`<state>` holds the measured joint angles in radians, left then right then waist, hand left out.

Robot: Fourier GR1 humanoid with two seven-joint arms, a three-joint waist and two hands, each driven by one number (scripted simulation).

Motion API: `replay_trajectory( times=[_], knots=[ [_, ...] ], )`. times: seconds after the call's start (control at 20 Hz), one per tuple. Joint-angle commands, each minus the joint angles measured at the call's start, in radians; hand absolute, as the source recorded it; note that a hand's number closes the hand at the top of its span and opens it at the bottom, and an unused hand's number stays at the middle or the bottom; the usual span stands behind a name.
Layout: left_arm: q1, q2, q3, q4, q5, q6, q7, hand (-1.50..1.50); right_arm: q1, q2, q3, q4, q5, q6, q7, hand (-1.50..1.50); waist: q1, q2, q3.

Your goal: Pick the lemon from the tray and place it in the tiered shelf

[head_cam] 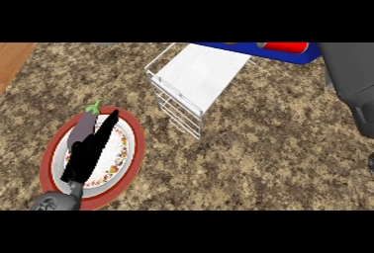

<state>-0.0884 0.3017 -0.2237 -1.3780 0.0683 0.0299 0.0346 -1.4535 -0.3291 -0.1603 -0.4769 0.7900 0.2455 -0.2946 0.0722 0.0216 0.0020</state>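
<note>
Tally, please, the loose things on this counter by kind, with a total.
Plates: 1, red-rimmed plate
Vegetables: 1, eggplant
Shelves: 1, wire tiered shelf
Lemons: 0 in view
Total: 3

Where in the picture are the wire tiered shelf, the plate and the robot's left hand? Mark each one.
tiered shelf [196, 74], head view, on its white top panel.
plate [134, 148], head view, on its red rim at right.
left hand [91, 150], head view, on its black palm over the plate.

The left hand [89, 150], fingers straight, covers much of the eggplant [85, 124] and the middle of the red-rimmed plate [133, 148], while the picture's top edge cuts off the blue tray [241, 49] and the red object [285, 46] on it.
</note>
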Motion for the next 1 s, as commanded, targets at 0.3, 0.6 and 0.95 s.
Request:
replay_trajectory(
  times=[0.3,0.6,0.95],
  knots=[
    [0.025,0.004,-0.009,0.009,-0.021,-0.017,-0.002,0.0,-0.082,0.106,0.049,0.214,0.079,-0.067,-0.017,1.5,0.021,0.01,-0.004],
    [-0.002,0.002,0.009,0.016,-0.008,-0.022,0.008,0.0,-0.053,0.186,-0.195,0.342,-0.182,0.155,0.074,-1.5,0.016,0.01,-0.002],
    [0.001,-0.024,-0.007,0.021,-0.027,-0.012,-0.013,0.0,-0.094,0.165,-0.384,0.368,-0.369,0.183,0.153,-1.5,0.013,0.014,-0.003]
  ],
)
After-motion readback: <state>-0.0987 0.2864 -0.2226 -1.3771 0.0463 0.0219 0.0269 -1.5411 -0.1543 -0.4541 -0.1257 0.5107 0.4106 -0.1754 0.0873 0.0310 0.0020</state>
